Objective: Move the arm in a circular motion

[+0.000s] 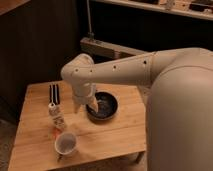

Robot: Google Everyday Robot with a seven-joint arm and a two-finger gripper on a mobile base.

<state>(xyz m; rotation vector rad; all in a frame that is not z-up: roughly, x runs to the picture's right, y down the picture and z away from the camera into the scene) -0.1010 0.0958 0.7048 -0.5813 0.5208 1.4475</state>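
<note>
The arm [120, 67] reaches from the right side over the table [125, 134] and bends down near its middle. The tool [83, 103] hangs just left of the dark bowl [106, 107]. It is part open; I cannot tell if it is holding anything. One pose does not show how much of the circle is done.

Dimly lit, a dark wall [35, 45] behind a light wooden table [115, 136].
</note>
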